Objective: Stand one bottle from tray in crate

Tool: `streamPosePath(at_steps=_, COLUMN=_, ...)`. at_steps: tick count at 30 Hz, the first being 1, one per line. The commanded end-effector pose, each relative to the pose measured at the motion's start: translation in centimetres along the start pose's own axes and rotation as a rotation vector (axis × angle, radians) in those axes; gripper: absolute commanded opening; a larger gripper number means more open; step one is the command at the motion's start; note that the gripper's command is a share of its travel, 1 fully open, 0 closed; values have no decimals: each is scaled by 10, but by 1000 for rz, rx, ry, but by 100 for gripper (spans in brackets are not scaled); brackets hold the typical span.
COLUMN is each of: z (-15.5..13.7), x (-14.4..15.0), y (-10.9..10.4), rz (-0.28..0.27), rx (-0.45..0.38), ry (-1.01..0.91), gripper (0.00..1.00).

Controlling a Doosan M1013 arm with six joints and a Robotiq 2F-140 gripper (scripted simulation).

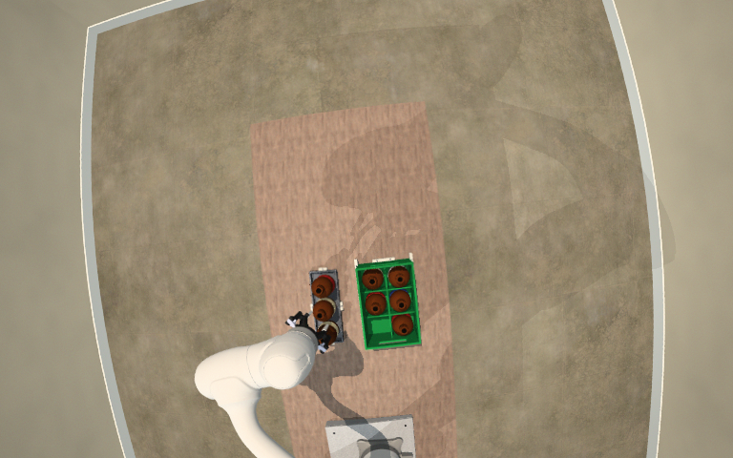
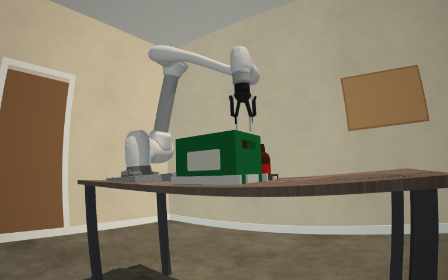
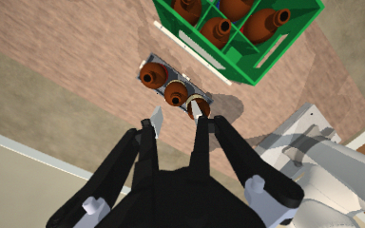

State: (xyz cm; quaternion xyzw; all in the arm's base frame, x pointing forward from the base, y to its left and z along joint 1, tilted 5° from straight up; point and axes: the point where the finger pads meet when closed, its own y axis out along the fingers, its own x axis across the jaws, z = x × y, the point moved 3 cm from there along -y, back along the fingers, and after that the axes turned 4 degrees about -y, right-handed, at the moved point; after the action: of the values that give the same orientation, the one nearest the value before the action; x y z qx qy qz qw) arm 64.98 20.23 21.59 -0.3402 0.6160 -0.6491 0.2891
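Meanwhile, the claw (image 1: 309, 333) (image 2: 243, 126) (image 3: 177, 109) pointing downward, fingers parted, above the tray (image 1: 339, 301) (image 3: 151, 58).

Five bottles in the crate (image 1: 361, 307) (image 2: 205, 143) (image 3: 254, 82), three on the tray (image 1: 340, 325) (image 3: 151, 57) beside.

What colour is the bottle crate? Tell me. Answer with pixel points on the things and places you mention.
Green; the top view shows the crate (image 1: 414, 301) (image 2: 206, 143) (image 3: 290, 42) best.

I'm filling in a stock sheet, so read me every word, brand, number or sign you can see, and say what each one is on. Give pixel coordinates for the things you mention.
No readable text anywhere.
Pale panel on the green crate's side (image 2: 203, 160): no lettering visible.
Red label on a brown bottle (image 2: 265, 168): no lettering visible.
Tan board on the wall (image 2: 384, 98): no lettering visible.
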Motion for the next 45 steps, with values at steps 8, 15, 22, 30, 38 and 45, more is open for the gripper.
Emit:
streamPosePath(at_steps=8, z=-2, x=-4, y=4, rz=3, rx=-5, ry=4, gripper=38)
streamPosePath(at_steps=15, z=-2, x=-4, y=7, rz=3, rx=-5, ry=4, gripper=38)
streamPosePath(at_steps=22, z=-2, x=-4, y=13, rz=3, rx=-5, ry=4, gripper=38)
streamPosePath(at_steps=30, z=-2, x=-4, y=24, rz=3, rx=-5, ry=4, gripper=38)
streamPosePath(at_steps=38, z=-2, x=-4, y=32, rz=3, rx=-5, ry=4, gripper=38)
streamPosePath(at_steps=45, z=-2, x=-4, y=41, rz=3, rx=-5, ry=4, gripper=38)
